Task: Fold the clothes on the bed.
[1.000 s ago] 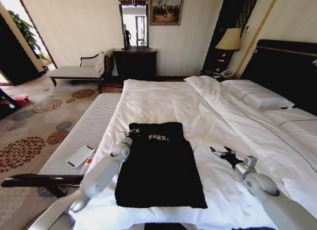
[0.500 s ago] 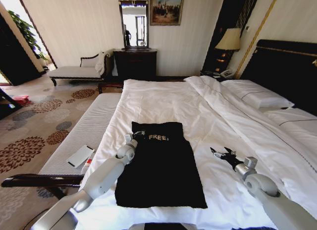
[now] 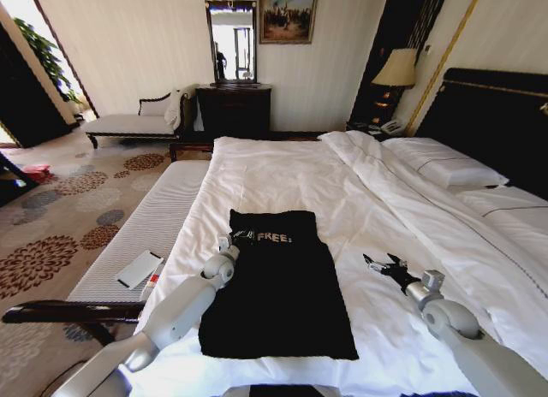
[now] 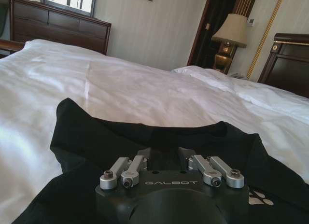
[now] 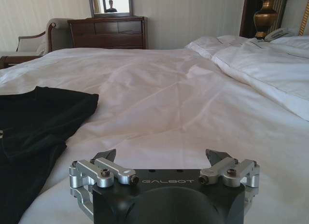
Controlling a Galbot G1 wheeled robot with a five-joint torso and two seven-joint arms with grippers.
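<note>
The clothes (image 3: 278,286), a black sleeveless top with white "FREE!" lettering, lie flat on the near part of the bed (image 3: 282,170). My left gripper (image 3: 239,237) sits on the top's upper left corner beside the lettering. In the left wrist view the left gripper (image 4: 165,154) has its fingers partly open at a raised fold of the black fabric (image 4: 96,137). Over the white duvet to the right of the top, my right gripper (image 3: 382,263) is open and holds nothing. The right wrist view shows the right gripper (image 5: 161,156) with the top (image 5: 34,113) off to one side.
A grey upholstered bench (image 3: 145,222) runs along the bed's left side with a white flat device (image 3: 139,269) on it. Pillows (image 3: 445,166) and a dark headboard (image 3: 497,115) are at the right. A dresser (image 3: 233,110) and a lamp (image 3: 396,69) stand at the back.
My left gripper has slid right from the top's left edge onto the fabric near the lettering, and that upper edge has shifted slightly right with it. The right arm has not moved.
</note>
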